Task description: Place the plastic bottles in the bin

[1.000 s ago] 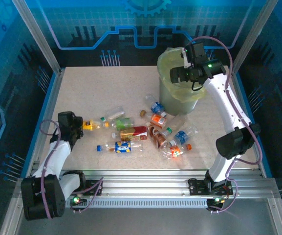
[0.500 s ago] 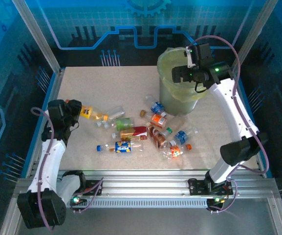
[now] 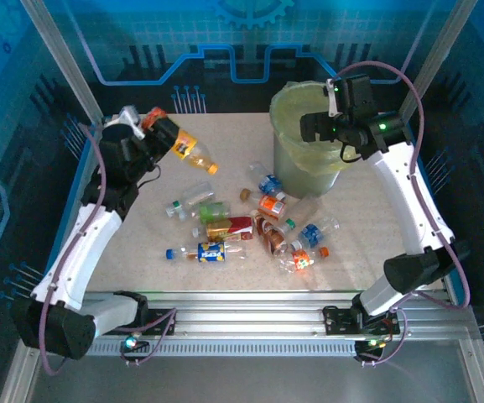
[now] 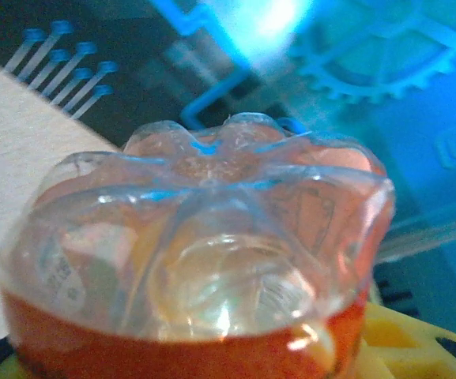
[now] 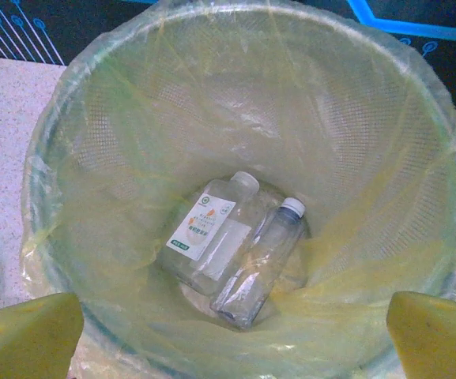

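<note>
Clamped in the left jaws, well to the left of the bin (image 3: 296, 172) and clear of the desk (image 3: 233, 134): an orange-labelled bottle (image 3: 188, 149), long axis slanting from its base at the jaws to its orange cap, cap end pointing toward the bin and slightly down. From the left wrist, the same bottle's (image 4: 204, 260) ribbed clear base hard up against the lens, orange label below. Between bottle and bin, a stretch of open desk; by the look of it, a carry rightward and up over the rim needed before any release. Already at the bottom of the bin (image 5: 93, 158): a white-labelled bottle (image 5: 208, 233) and a clear white-capped bottle (image 5: 261, 264), side by side and touching. Poised directly above the bin's mouth, the right jaws, spread wide and empty, yellow fingertips (image 5: 22, 332) at either lower corner of the right wrist view. Nearer the bin by far, the right arm (image 3: 409, 197), yet holding nothing; farther off, the left arm (image 3: 78, 248), bearing the load. Scattered on the desk in front of and to the left of the bin, the remaining bottles (image 3: 254, 227), lying flat, some touching, the closest just beside the bin's foot.
</note>
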{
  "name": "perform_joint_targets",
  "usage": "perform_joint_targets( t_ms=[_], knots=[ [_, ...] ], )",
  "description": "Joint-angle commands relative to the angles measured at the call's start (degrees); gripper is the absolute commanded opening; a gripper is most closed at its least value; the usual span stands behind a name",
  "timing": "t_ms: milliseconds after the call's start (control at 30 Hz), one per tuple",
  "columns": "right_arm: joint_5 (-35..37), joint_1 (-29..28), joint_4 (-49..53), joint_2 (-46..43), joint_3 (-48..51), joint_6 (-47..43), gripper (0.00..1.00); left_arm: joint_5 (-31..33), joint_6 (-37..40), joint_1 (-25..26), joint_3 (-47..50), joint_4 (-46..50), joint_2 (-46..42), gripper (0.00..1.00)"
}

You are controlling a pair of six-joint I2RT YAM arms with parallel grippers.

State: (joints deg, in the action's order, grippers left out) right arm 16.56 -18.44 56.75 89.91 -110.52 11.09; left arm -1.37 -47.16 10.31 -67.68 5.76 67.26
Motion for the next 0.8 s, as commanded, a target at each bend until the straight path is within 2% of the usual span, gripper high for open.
perform_joint_targets(
  t_ms=[0,333,567,767],
  knots=[
    [1.7,-0.8,-2.2,-3.0,1.3,1.0,1.0,0.2,4.7,3.4,-6.6,-7.0,3.6,0.32],
    [5.9,-0.2,-6.4,-11.1,10.1,4.8,1.0,1.5,13.8,13.7,-23.5,-14.9,17.9,0.31],
    [11.1,0.3,-9.7,-20.9,23.4,11.8,1.0,0.5,23.9,19.7,-38.2,-19.4,32.0,0.3],
    [13.1,0.5,-10.7,-28.3,33.3,16.8,1.0,-1.3,30.4,22.2,-50.4,-21.4,43.8,0.31]
  ],
)
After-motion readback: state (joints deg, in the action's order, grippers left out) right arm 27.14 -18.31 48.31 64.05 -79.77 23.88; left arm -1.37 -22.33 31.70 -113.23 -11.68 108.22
